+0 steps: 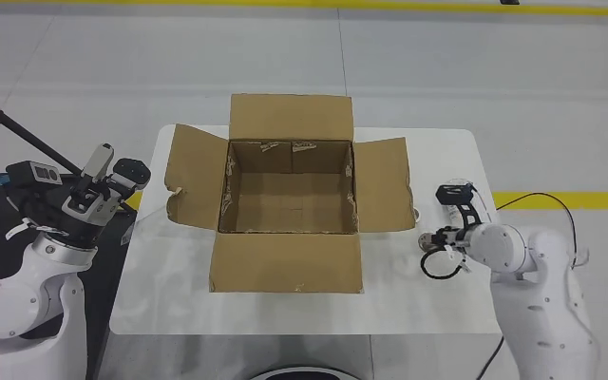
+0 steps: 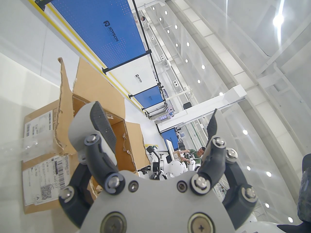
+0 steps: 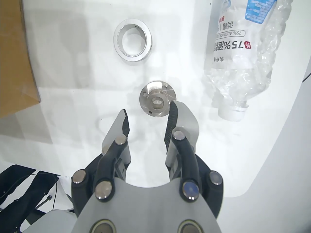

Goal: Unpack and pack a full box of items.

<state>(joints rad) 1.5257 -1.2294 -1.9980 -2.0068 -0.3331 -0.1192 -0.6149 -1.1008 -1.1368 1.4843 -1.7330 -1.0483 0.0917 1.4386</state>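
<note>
1. The worktop carries the open box at its centre.
2. The box has all four flaps folded out and its inside shows bare cardboard. Unpacking appears complete; packing remains.
3. The plastic bottle lies on its side on the worktop, outside the box.
4. The right gripper is open and empty, above the worktop.
5. The left gripper is open and empty, beside the box.
6. The metal ring lies flat near the bottle.
7. The metal flange lies just ahead of the right gripper.

Jaws parted near flange, ring and bottle.
</note>
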